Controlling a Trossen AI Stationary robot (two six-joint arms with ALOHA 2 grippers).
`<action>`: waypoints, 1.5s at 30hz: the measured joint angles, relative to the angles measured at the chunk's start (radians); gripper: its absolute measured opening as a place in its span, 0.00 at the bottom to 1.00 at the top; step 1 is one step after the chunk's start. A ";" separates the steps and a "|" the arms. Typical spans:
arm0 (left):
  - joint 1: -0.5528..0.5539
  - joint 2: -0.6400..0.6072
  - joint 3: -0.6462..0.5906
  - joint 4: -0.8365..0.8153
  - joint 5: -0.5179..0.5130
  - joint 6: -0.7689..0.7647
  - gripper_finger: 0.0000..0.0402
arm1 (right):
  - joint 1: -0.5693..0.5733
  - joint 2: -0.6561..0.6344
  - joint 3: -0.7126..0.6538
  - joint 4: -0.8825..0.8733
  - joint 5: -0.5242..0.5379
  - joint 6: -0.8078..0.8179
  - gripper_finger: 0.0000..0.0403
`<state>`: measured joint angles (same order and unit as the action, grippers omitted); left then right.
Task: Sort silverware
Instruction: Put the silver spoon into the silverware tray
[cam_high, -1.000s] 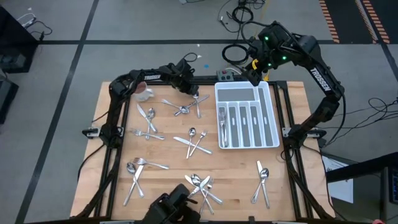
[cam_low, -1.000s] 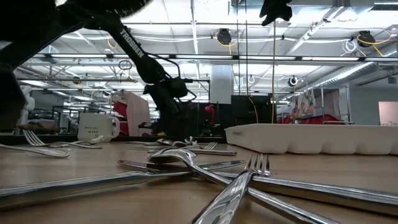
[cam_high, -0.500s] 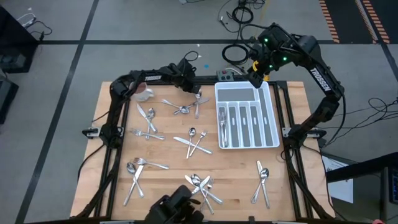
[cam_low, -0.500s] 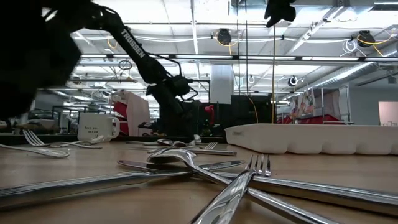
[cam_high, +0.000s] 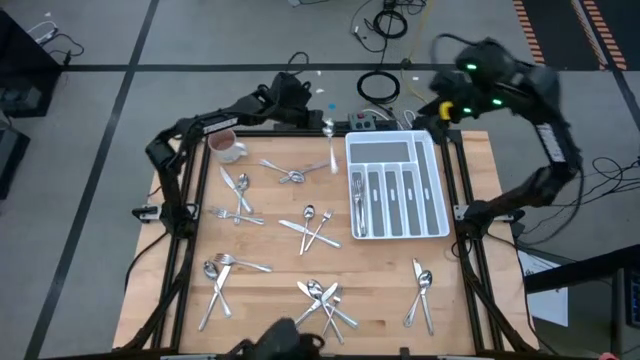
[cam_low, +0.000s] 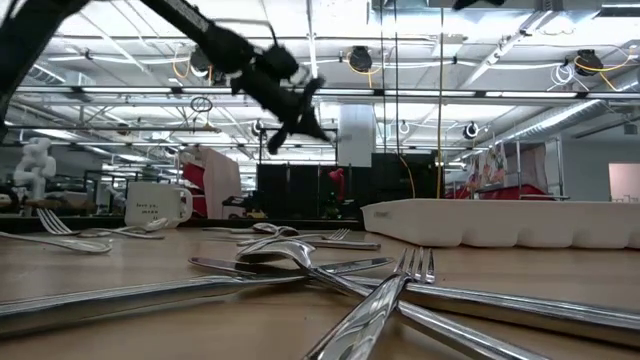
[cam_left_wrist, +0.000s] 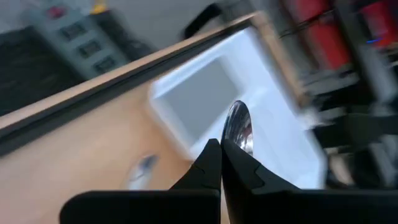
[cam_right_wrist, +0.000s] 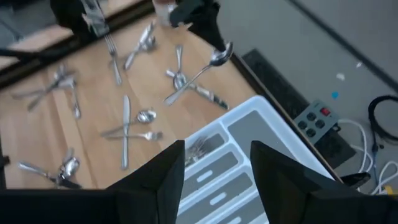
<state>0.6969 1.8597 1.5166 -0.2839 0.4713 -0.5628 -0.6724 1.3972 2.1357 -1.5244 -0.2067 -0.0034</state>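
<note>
the left gripper (cam_left_wrist: 221, 149) is raised over the table's far edge, its fingers pinched tight on a spoon (cam_left_wrist: 239, 126) by the handle, the bowl sticking out past the tips. the tray (cam_high: 396, 186) lies just beyond and below it, one fork (cam_high: 358, 200) in the slot nearest the gripper. behind and below the left gripper, the rest of the silverware (cam_high: 314, 225) is scattered in loose crossed clusters over the table (cam_high: 270, 250), and a mug (cam_high: 228, 148) stands to its side. the right gripper (cam_right_wrist: 214, 165) hovers above the tray's far end, fingers partly open with nothing between them.
</note>
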 joint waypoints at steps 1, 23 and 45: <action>-0.017 -0.015 0.000 0.034 0.000 -0.023 0.00 | 0.000 -0.026 0.000 0.000 0.003 0.010 0.43; -0.307 0.295 0.235 0.320 -0.208 -0.217 0.00 | 0.000 -0.287 0.001 0.000 0.132 0.156 0.43; -0.359 0.458 0.389 -0.033 -0.242 -0.083 0.00 | 0.000 -0.302 0.000 -0.045 0.132 0.157 0.43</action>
<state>0.3374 2.3173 1.9060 -0.3173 0.2294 -0.6462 -0.6724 1.0956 2.1361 -1.5696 -0.0746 0.1535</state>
